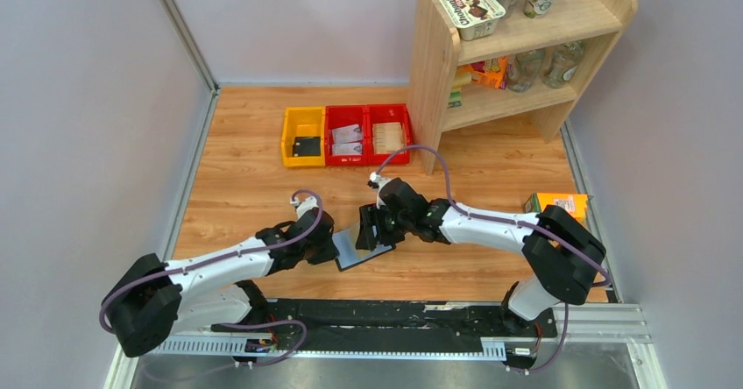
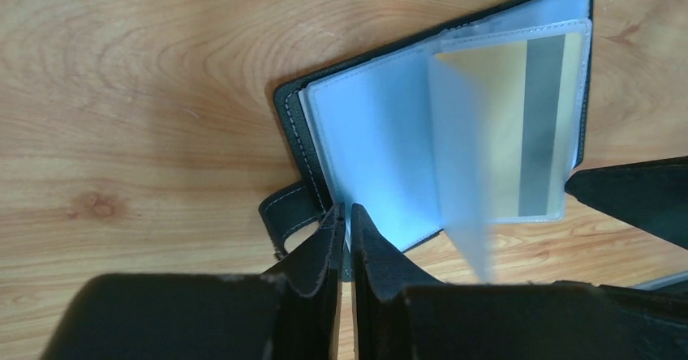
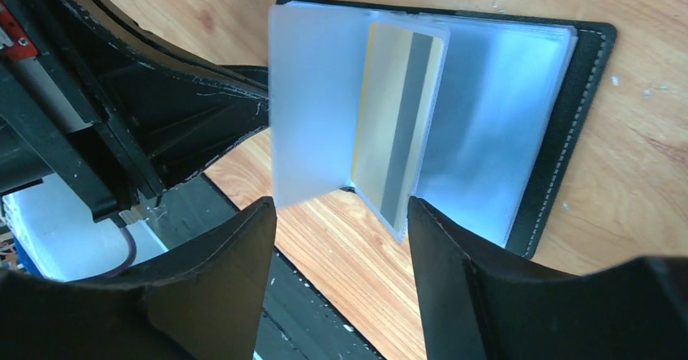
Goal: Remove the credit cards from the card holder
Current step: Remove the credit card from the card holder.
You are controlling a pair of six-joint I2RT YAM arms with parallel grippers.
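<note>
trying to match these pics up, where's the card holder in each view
Top external: card holder low centre, between left claw and right claw.
Left wrist: card holder upper right, open on the wood.
Right wrist: card holder top centre to right, open.
Shared landmark: gold card with a grey stripe, in a clear sleeve; seen in both wrist views and partly in top external.

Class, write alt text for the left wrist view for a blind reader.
An open black wallet lies on a wooden table, a gold card showing in its clear sleeves. The left hand pinches its near edge.
</note>
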